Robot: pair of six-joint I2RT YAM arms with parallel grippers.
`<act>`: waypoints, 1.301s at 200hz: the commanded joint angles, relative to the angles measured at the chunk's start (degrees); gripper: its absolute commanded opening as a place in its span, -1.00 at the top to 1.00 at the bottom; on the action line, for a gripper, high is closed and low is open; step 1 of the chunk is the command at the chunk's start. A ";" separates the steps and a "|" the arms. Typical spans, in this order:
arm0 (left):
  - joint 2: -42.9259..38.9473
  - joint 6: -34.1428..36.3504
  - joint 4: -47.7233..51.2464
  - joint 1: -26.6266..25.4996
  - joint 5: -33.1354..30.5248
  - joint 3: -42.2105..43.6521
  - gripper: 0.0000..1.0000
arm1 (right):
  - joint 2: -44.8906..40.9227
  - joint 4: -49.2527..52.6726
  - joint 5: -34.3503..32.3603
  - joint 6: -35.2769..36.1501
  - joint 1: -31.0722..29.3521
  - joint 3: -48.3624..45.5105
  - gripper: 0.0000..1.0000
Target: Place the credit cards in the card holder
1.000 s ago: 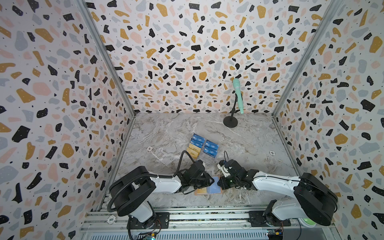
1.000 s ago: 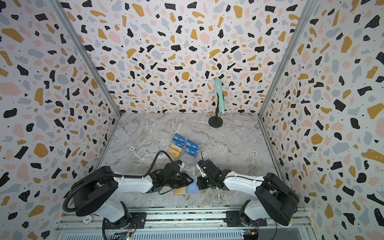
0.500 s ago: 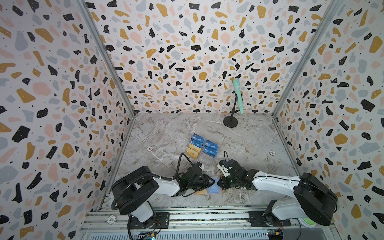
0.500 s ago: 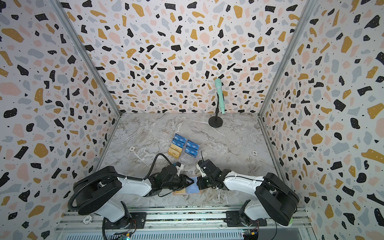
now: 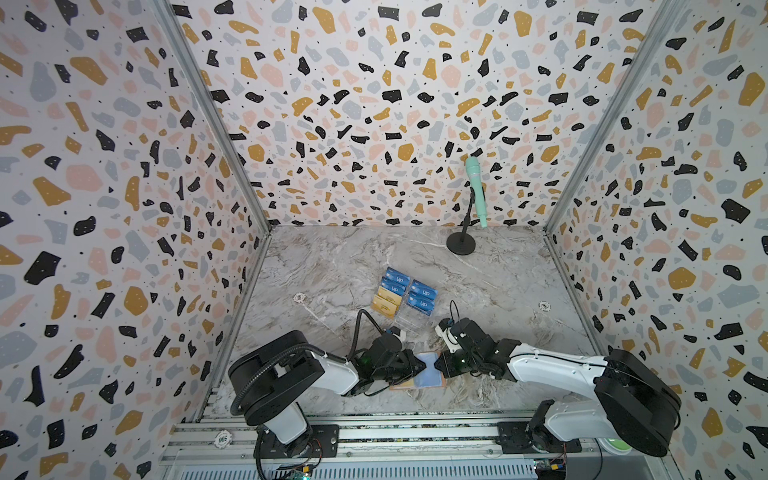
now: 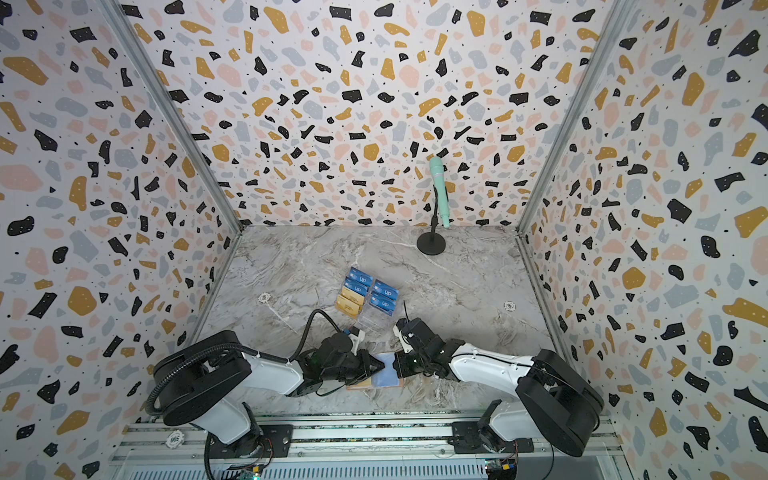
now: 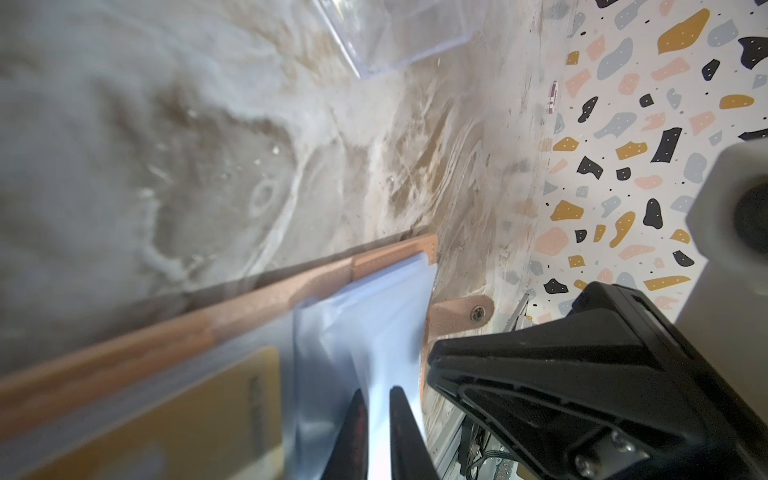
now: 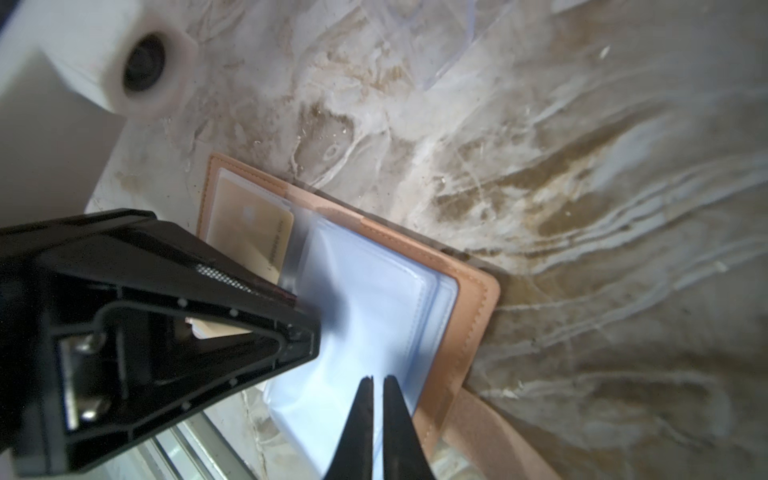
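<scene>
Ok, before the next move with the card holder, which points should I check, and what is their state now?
1. Card holder lies open on the table: ok.
2. Left gripper jaws shut on the clear sleeves: ok.
3. Right gripper jaws shut on the clear sleeves too: ok.
4. Gold card sits in a sleeve: ok.
5. Sleeve pocket mouth spread open: cannot tell.
6. A card in the jaws, ready to insert: not ok; the other cards are in the clear stand.
</scene>
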State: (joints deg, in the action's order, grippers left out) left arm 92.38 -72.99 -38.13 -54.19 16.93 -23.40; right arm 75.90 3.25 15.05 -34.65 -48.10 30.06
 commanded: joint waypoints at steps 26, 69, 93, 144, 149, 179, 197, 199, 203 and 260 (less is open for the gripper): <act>-1.21 1.10 -1.13 -0.39 -1.08 0.68 0.96 | -1.86 0.44 -0.90 -0.95 0.20 -0.17 0.81; -2.96 1.64 -1.14 -0.43 -1.28 1.66 1.00 | -3.16 -0.39 -0.20 -2.00 1.48 -0.87 0.81; -3.39 1.99 -1.42 -0.39 -1.46 2.32 1.00 | -4.31 -0.84 0.46 -2.60 3.03 -1.48 0.81; -4.04 1.84 -2.94 -0.41 -1.31 3.64 1.00 | -2.28 -2.62 3.61 -2.70 3.80 -1.63 0.81; -4.13 1.88 -2.99 -0.39 -1.33 3.70 1.00 | -1.98 -2.86 3.91 -2.70 3.80 -1.72 0.81; -4.31 1.81 -3.65 -0.39 -1.48 4.00 1.00 | -0.42 -3.60 4.92 -1.87 3.80 -1.51 0.81; -4.40 1.65 -4.32 -0.40 -1.36 4.40 1.00 | -0.31 -4.16 5.76 -1.60 3.80 -1.50 0.81; -4.47 1.70 -4.32 -0.39 -1.37 4.41 1.00 | -0.27 -4.22 5.84 -1.57 3.80 -1.50 0.81; -4.49 1.69 -4.40 -0.39 -1.38 4.50 1.00 | -0.29 -4.41 6.09 -1.48 3.80 -1.49 0.81; -4.72 1.32 -6.23 -0.39 -1.17 5.20 0.97 | 0.18 -7.04 9.29 -1.38 3.52 -1.89 0.81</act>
State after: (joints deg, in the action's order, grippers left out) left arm 88.88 -72.23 -40.99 -54.19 15.99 -19.20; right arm 75.81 -2.31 22.35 -36.75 -44.36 28.64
